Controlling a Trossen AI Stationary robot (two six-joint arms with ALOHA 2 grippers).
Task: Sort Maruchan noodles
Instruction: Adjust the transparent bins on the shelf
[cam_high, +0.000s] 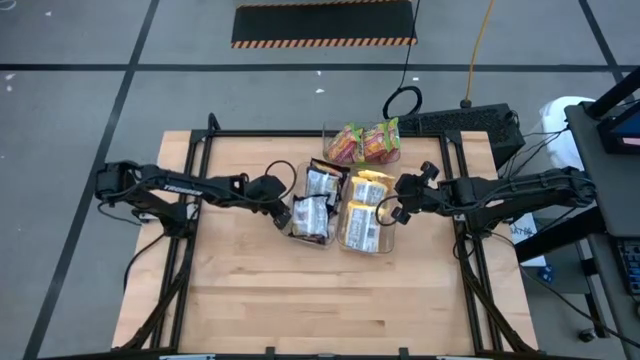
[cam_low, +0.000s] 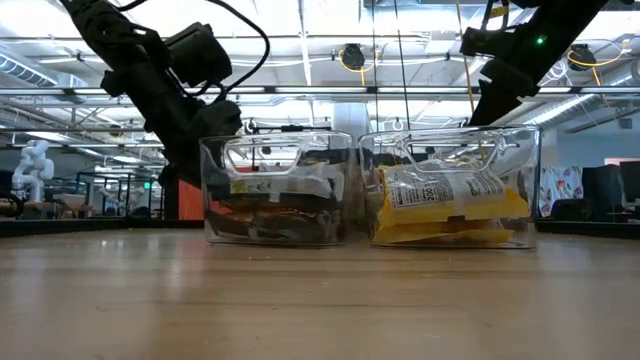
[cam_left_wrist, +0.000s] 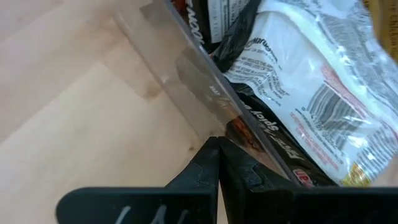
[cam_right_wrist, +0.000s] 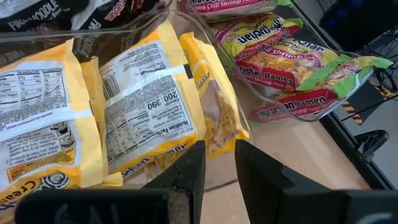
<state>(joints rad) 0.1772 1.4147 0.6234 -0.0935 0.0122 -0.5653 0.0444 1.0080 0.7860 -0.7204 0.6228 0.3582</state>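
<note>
Three clear bins stand on the wooden table. One holds dark brown Maruchan packets (cam_high: 315, 200) (cam_left_wrist: 292, 81), one holds yellow packets (cam_high: 365, 212) (cam_right_wrist: 130, 106), and the farthest holds pink-green packets (cam_high: 362, 143) (cam_right_wrist: 292, 62). My left gripper (cam_high: 283, 210) (cam_left_wrist: 217, 155) is shut at the left wall of the dark-packet bin (cam_low: 275, 190). My right gripper (cam_high: 388, 208) (cam_right_wrist: 221, 168) is slightly open at the right wall of the yellow-packet bin (cam_low: 450, 185). One of its fingers is over the packets and the other over the table outside. My left gripper's shut fingertips (cam_left_wrist: 211, 149) lie against the outer side of the dark-packet bin's left wall (cam_left_wrist: 205, 93), coming slanting down from the table's left. The bin stands flat on the table. My right gripper is at the yellow bin's right wall (cam_right_wrist: 239, 124); I cannot tell whether its fingers touch it.
The near half of the table (cam_high: 330, 300) is bare wood. A black metal frame (cam_high: 200, 140) runs along the table's edges. Cables and a dark box (cam_high: 470, 118) sit beyond the far right corner. The two nearer bins stand side by side, almost touching.
</note>
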